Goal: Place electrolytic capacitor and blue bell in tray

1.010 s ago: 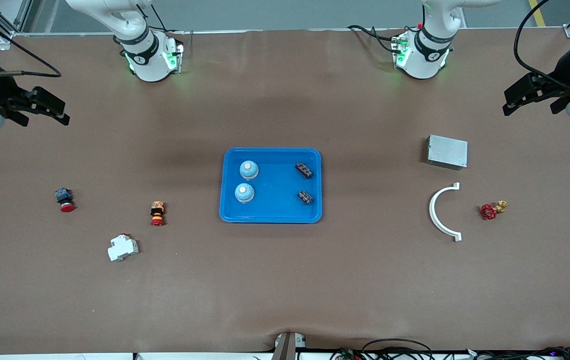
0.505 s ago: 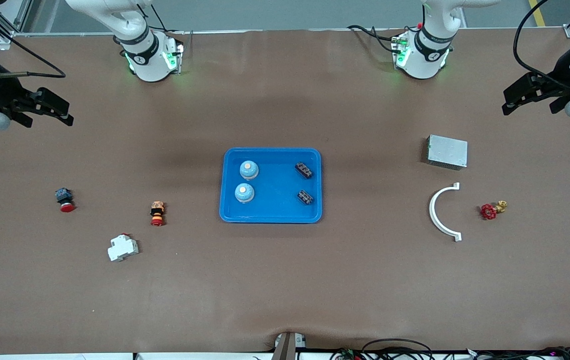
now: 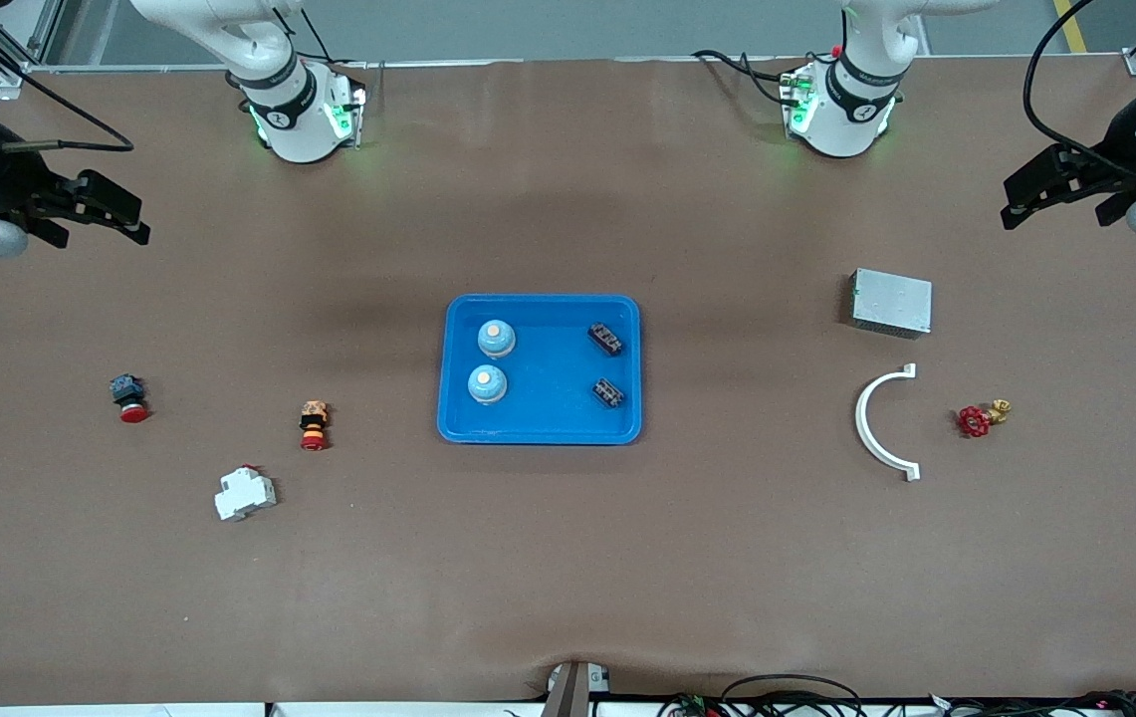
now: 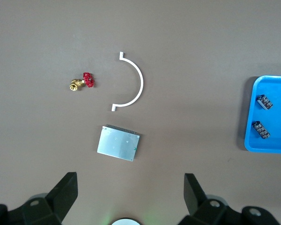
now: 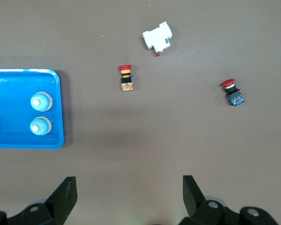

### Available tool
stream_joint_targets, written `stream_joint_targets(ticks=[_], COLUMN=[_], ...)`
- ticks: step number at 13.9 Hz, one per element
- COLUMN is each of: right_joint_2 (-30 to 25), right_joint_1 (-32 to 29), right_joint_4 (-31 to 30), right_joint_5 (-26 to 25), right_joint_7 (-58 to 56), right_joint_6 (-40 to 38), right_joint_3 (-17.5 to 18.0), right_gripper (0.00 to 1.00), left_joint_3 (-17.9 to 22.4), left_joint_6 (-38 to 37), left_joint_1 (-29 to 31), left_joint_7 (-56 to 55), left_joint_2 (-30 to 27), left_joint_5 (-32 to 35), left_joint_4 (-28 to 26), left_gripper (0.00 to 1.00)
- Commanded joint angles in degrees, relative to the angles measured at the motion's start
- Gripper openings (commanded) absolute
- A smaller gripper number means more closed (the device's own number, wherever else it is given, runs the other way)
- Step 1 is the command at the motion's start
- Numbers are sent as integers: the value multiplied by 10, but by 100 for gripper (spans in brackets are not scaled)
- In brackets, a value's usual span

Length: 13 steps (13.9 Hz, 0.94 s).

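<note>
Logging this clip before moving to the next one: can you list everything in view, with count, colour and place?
tray: 1, bright blue, mid-table
bells: 2, pale blue, in tray, toward the right arm's end
black parts: 2, in tray, toward the left arm's end
push button: 1, red-capped, right arm's end
orange-bodied button: 1, between it and the tray
white module: 1, nearer the camera than the buttons
metal box: 1, grey, left arm's end
curved bracket: 1, white, nearer the camera than the box
valve: 1, red and brass, beside bracket
left gripper: open, waiting
right gripper: open, waiting
</note>
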Motion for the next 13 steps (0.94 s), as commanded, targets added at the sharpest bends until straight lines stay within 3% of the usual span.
stream_joint_targets(ticks=[1,5,13], right_joint_2=[-1,-1,0], right_joint_1=[1,-3,-3], right_joint_4=[14,16,21], right_joint_5=[-7,-39,-38], right_joint_7=[5,4,6], right_joint_6=[-10,-11,-7], right_joint_3=[-3,-4,-5], right_gripper=[100,100,100], left_joint_3=[-1,0,0], left_joint_6=[-10,-10,-11], left_joint_1=[2,3,3], left_joint_7=[3,4,3], left_joint_2=[0,0,0], left_joint_5=[-15,-15,-14], left_joint_4=[11,16,16], left_gripper=[100,100,100])
